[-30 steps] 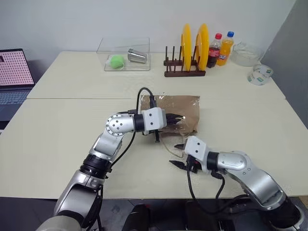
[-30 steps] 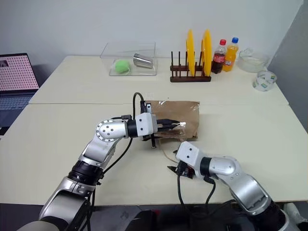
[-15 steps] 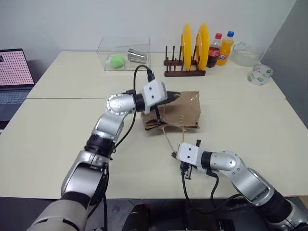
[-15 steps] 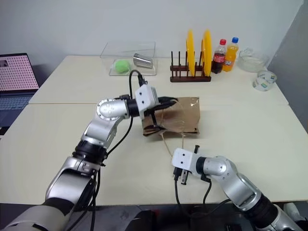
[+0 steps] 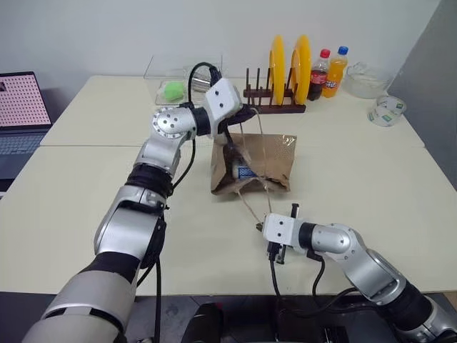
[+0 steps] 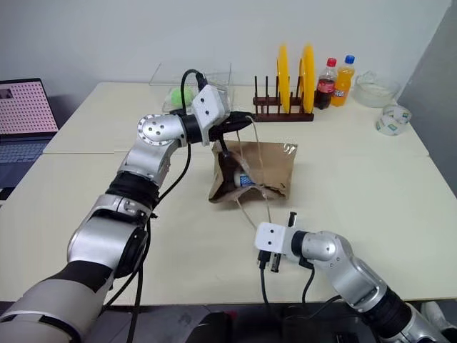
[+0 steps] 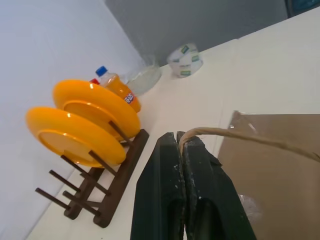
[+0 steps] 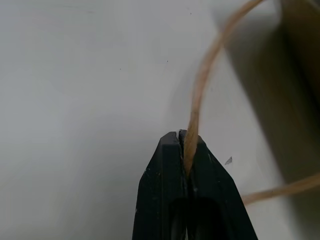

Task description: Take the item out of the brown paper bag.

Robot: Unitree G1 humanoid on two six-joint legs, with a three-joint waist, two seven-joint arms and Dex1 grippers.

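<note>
The brown paper bag (image 5: 251,166) is being pulled open by its two cord handles. The upper handle (image 7: 240,136) is being pinched in the clenched left end effector (image 5: 248,112), which has been raised since a second ago, so the bag's near end is being lifted off the counter (image 5: 93,200). The lower handle (image 8: 200,95) is being gripped by the right end effector (image 8: 182,142), now clamped shut where it was parted a second ago, at about 6 o'clock from the bag. With the mouth being stretched between them, the item (image 5: 241,171), a small white can with a blue label, is being exposed inside the bag's opening. The item is judged not yet out; tipping or shaking is likely being prepared.
</note>
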